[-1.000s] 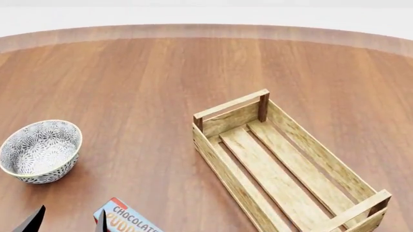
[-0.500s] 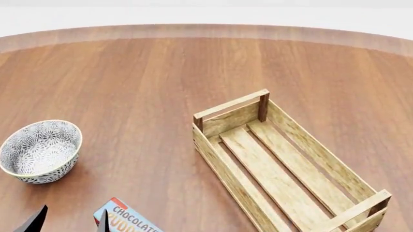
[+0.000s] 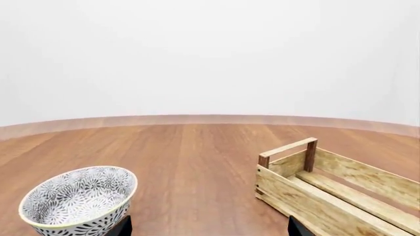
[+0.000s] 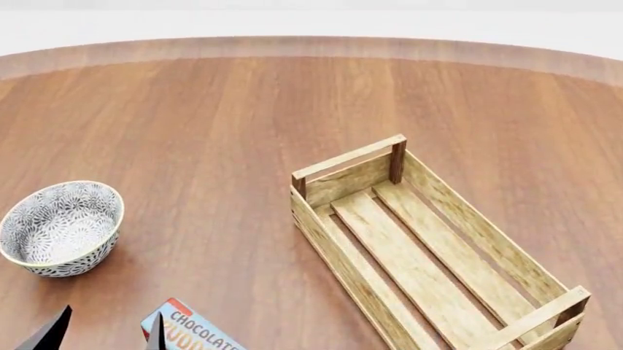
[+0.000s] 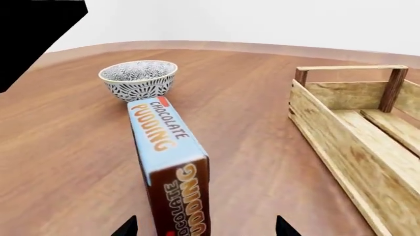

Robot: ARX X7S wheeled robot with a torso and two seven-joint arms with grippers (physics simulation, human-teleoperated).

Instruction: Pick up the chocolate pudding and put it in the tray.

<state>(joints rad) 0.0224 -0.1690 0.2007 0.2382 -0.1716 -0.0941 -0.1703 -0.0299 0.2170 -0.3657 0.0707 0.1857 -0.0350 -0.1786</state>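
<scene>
Chocolate pudding (image 5: 169, 162) stands on its long narrow side on the wooden table (image 4: 214, 124), light-blue lettered face up, at the near edge of the head view, cut off by the frame there (image 4: 190, 332). It sits near-left of the tray (image 4: 428, 255), apart from it, not touching. Bowl (image 4: 60, 227) stands left of the tray and just beyond the carton; in the right wrist view the bowl (image 5: 138, 78) is right behind the carton's far end, can't tell if they touch. Tray holds nothing, slats bare, bar handles at both ends. Left gripper (image 4: 102, 334): two dark fingertips poke up at the bottom of the head view, spread apart, nothing between them, just left of the carton; one tip looks very close to the carton's edge, contact not clear. Left wrist view shows the same tips (image 3: 123, 227) wide apart, with bowl (image 3: 78, 201) and tray (image 3: 341, 189) ahead. Right gripper (image 5: 206, 227): fingertips spread on either side of the carton's near end, not closed on it; carton rests on the table.
</scene>
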